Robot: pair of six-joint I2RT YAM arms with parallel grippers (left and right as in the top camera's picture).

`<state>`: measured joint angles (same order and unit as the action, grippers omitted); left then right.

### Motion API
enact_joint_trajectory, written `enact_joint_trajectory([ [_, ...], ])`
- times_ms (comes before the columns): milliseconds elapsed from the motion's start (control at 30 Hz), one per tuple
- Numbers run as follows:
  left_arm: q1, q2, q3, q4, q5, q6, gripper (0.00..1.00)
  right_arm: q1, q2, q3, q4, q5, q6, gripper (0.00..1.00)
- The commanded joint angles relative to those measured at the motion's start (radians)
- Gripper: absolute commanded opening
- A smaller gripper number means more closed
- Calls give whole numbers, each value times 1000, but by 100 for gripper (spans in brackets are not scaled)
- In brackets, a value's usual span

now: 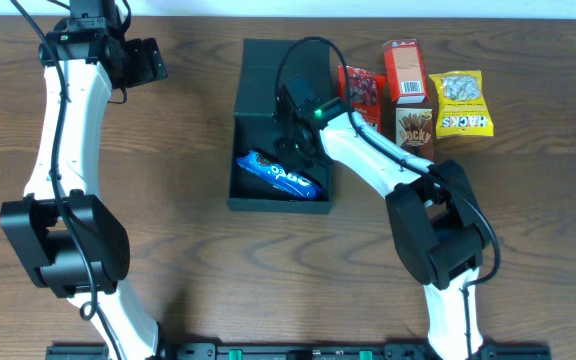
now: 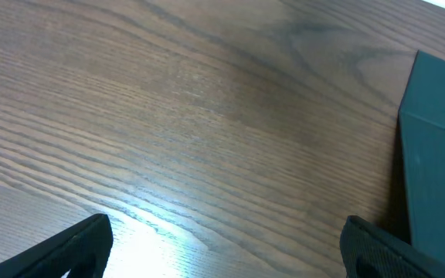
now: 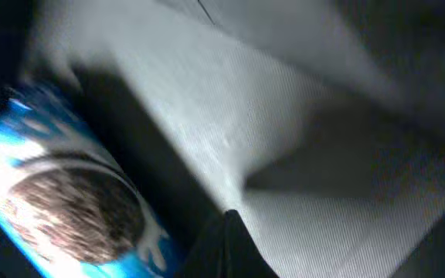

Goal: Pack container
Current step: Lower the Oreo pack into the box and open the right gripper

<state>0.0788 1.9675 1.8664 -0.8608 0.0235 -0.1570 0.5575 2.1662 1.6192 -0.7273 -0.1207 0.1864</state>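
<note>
The dark teal-black container (image 1: 253, 75) sits open at the table's middle, its flap lid lying flat behind it. A blue cookie pack (image 1: 280, 175) lies inside at the front. My right gripper (image 1: 294, 140) reaches down into the box just behind the pack. In the right wrist view its fingers (image 3: 230, 247) are pressed together with nothing between them, over the box's inner wall (image 3: 323, 154) and right of the blue pack (image 3: 60, 208). My left gripper (image 1: 153, 60) hovers open and empty over bare wood (image 2: 226, 247), left of the container's lid (image 2: 439, 154).
Right of the container stand a red snack pack (image 1: 363, 92), a small orange-red carton (image 1: 404, 72), a brown stick-snack box (image 1: 414, 130) and a yellow bag (image 1: 462, 104). The right arm stretches across the box's right wall.
</note>
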Motion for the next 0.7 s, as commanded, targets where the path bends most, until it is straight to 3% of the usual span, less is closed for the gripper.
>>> enact_joint_trajectory([
  [0, 6, 9, -6, -3, 3, -5, 95, 10, 12, 24, 21, -70, -64, 1],
  [667, 6, 9, -6, 2, 3, -5, 95, 64, 39, 21, -34, -217, -227, 1],
])
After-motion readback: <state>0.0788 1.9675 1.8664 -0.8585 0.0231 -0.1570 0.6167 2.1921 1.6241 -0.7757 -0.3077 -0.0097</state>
